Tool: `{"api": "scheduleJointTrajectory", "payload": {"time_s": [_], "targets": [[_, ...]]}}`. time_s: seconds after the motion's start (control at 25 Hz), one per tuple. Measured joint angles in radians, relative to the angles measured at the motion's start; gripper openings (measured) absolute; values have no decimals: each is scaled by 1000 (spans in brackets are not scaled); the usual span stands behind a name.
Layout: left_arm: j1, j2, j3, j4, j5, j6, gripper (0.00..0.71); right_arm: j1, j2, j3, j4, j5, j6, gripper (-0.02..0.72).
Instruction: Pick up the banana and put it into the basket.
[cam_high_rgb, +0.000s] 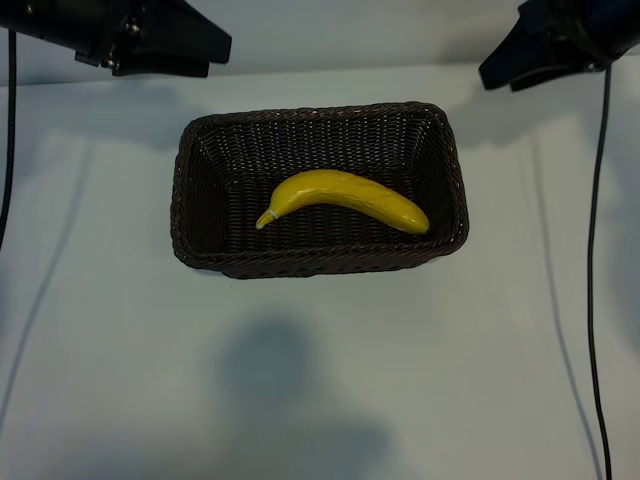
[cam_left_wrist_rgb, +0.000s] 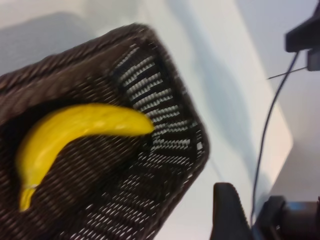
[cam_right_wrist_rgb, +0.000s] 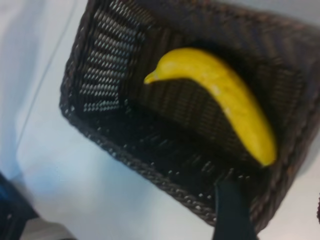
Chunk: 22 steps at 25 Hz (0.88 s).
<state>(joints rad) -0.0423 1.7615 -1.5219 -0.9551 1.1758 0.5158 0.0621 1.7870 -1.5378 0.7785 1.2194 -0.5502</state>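
The yellow banana lies inside the dark brown wicker basket, on its floor, stem tip toward the left; it also shows in both wrist views as the banana and the banana. My left gripper hangs high at the back left, clear of the basket. High at the back right is my right gripper. Each wrist view shows a single dark finger near the basket rim, with nothing held. Both grippers are open and empty.
The basket sits mid-table on a white surface. Black cables run down the right side and another cable down the left edge. A soft shadow lies on the table in front of the basket.
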Motion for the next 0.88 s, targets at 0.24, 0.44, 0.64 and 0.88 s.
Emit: {"api": "scheduleJointTrajectory", "payload": {"time_s": [0.24, 0.44, 0.64, 0.88], "targets": [[-29, 0, 14, 30, 0, -4, 453, 1, 0, 22, 50, -15, -27, 421], [-40, 0, 34, 67, 0, -23, 453, 1, 0, 22, 50, -10, -31, 421], [-51, 9, 68, 72, 0, -23, 453, 1, 0, 22, 66, -7, -30, 421], [-50, 10, 70, 71, 0, -23, 453, 1, 0, 22, 85, -6, -34, 421]]}}
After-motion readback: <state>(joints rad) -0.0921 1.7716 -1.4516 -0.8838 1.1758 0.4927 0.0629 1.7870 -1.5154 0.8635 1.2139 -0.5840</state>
